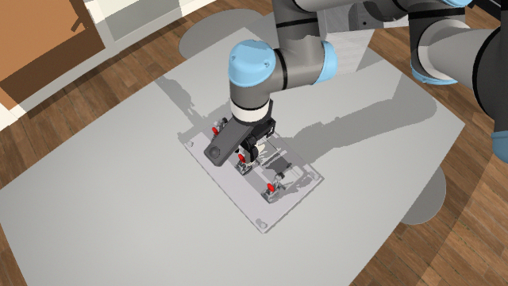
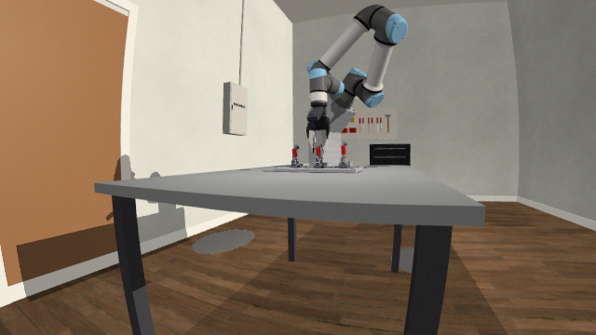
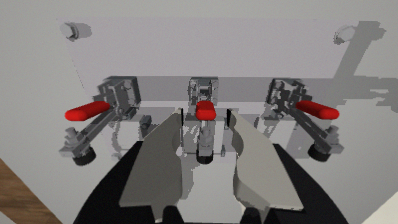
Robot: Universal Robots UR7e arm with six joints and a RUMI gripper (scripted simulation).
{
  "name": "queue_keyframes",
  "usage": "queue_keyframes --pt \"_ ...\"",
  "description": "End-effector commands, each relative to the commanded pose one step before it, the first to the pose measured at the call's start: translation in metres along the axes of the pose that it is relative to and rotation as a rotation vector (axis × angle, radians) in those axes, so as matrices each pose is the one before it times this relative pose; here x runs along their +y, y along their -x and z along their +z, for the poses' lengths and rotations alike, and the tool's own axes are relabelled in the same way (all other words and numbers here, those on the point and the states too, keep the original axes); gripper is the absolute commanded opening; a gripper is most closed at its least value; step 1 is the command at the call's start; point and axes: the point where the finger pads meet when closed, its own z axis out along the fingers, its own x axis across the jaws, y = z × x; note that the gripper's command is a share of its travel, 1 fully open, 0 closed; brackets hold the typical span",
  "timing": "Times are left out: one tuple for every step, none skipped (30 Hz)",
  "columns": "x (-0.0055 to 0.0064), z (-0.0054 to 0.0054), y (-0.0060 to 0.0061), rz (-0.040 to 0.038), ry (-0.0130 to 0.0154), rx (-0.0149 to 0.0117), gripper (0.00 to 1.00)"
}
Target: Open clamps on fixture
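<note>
Wrist view: the gripper (image 3: pixel 205 131) hangs partly open over the fixture (image 3: pixel 210 50), holding nothing. The middle clamp's red handle (image 3: pixel 205 111) sits between the fingertips, toward twelve o'clock, touching neither.
</note>
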Motion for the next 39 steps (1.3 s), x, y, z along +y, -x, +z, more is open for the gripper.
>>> queue_keyframes --pt "-0.00039 -0.01387 -0.00010 -0.00041 -0.00042 0.00012 0.28" --pt "0.00001 -0.00311 0.00001 0.00000 0.00000 -0.00001 0.28" --pt "-0.00001 -0.00311 -0.00001 0.00000 0.00000 0.00001 0.28" --pt "0.00000 -0.00305 0.00000 0.00000 0.00000 0.00000 0.28" --pt "0.00000 -0.00294 0.00000 0.00000 0.00000 0.00000 0.28" --pt "0.00000 -0.00278 0.00000 0.00000 0.00000 0.00000 0.28" --pt "0.00001 -0.00257 0.00000 0.00000 0.00000 -0.00001 0.28" --pt "0.00000 0.00000 0.00000 0.00000 0.00000 0.00000 0.28" --pt "0.00000 0.00000 0.00000 0.00000 0.00000 0.00000 0.28" --pt "-0.00001 -0.00233 0.00000 0.00000 0.00000 0.00001 0.28" --pt "0.00000 -0.00205 0.00000 0.00000 0.00000 0.00000 0.28" --pt "0.00000 -0.00175 0.00000 0.00000 0.00000 0.00000 0.28" --pt "-0.00001 -0.00144 0.00000 0.00000 0.00000 0.00001 0.28" --pt "0.00000 -0.00112 0.00000 0.00000 0.00000 0.00000 0.28" --pt "0.00000 -0.00081 0.00000 0.00000 0.00000 0.00000 0.28" --pt "0.00000 -0.00053 0.00000 0.00000 0.00000 0.00000 0.28" --pt "0.00000 -0.00029 0.00000 0.00000 0.00000 0.00000 0.28" --pt "0.00000 -0.00012 0.00000 0.00000 0.00000 0.00000 0.28" --pt "0.00000 -0.00002 0.00000 0.00000 0.00000 0.00000 0.28" --pt "0.00000 0.00000 0.00000 0.00000 0.00000 0.00000 0.28" --pt "0.00000 0.00000 0.00000 0.00000 0.00000 0.00000 0.28" --pt "0.00000 0.00000 0.00000 0.00000 0.00000 0.00000 0.28" --pt "0.00000 0.00000 0.00000 0.00000 0.00000 0.00000 0.28" --pt "0.00000 0.00000 0.00000 0.00000 0.00000 0.00000 0.28" --pt "0.00000 0.00000 0.00000 0.00000 0.00000 0.00000 0.28" --pt "0.00000 0.00000 0.00000 0.00000 0.00000 0.00000 0.28" --pt "0.00000 0.00000 0.00000 0.00000 0.00000 0.00000 0.28" --pt "0.00000 0.00000 0.00000 0.00000 0.00000 0.00000 0.28" --pt "0.00000 0.00000 0.00000 0.00000 0.00000 0.00000 0.28" --pt "0.00000 0.00000 0.00000 0.00000 0.00000 0.00000 0.28" --pt "0.00000 0.00000 0.00000 0.00000 0.00000 0.00000 0.28" --pt "0.00000 0.00000 0.00000 0.00000 0.00000 0.00000 0.28" --pt "0.00000 0.00000 0.00000 0.00000 0.00000 0.00000 0.28" --pt "0.00000 0.00000 0.00000 0.00000 0.00000 0.00000 0.28" --pt "0.00000 0.00000 0.00000 0.00000 0.00000 0.00000 0.28" --pt "0.00000 0.00000 0.00000 0.00000 0.00000 0.00000 0.28" --pt "0.00000 0.00000 0.00000 0.00000 0.00000 0.00000 0.28" --pt "0.00000 0.00000 0.00000 0.00000 0.00000 0.00000 0.28" --pt "0.00000 0.00000 0.00000 0.00000 0.00000 0.00000 0.28"
